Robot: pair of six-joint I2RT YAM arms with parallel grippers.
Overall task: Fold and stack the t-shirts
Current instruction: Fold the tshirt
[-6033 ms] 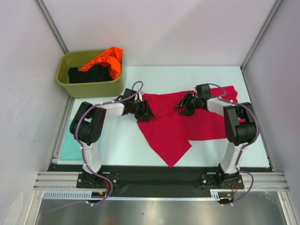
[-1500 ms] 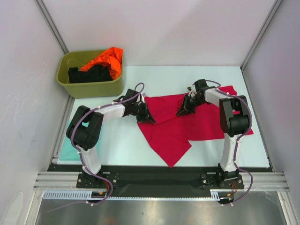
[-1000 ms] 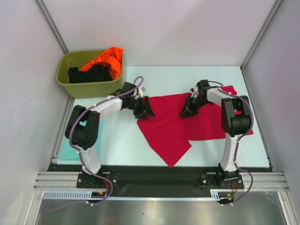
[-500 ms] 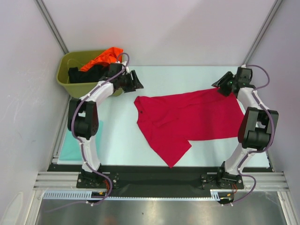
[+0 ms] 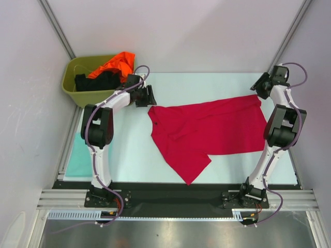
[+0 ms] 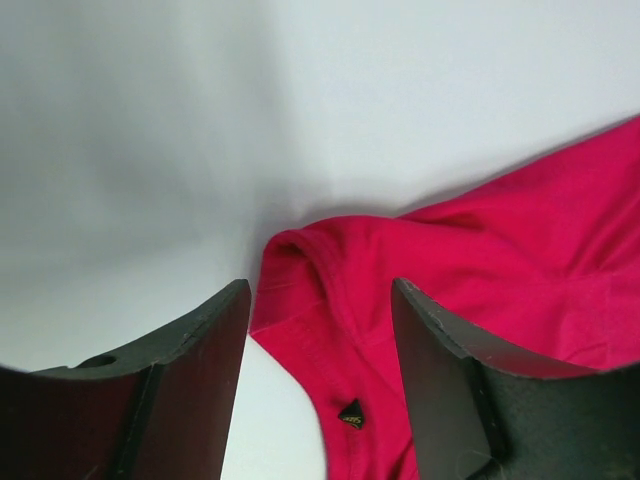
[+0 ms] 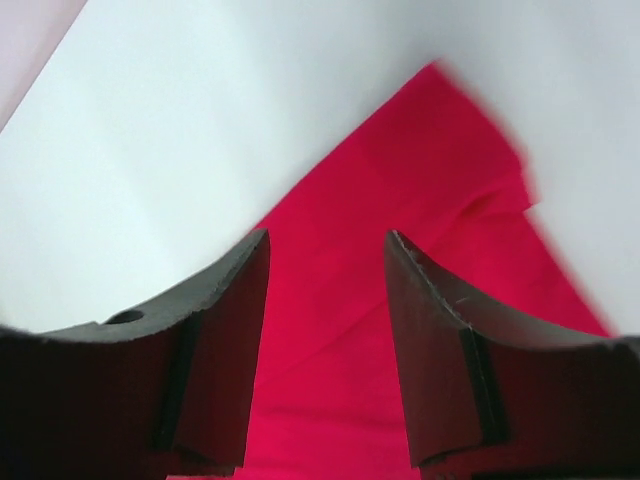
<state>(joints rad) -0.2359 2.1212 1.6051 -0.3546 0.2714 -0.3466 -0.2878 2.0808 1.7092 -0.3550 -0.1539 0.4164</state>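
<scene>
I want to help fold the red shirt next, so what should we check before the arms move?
1. Left gripper open and empty: ok.
2. Right gripper open and empty: ok.
3. Crimson-red cloth t-shirt spread flat: not ok, a flap along the back edge lies doubled over.
4. Pale teal folded square shirt free for stacking: ok, nothing lies on the part that shows.
5. Orange cloth shirt and black cloth shirt inside the olive-green plastic tub, out of the way: ok.
</scene>
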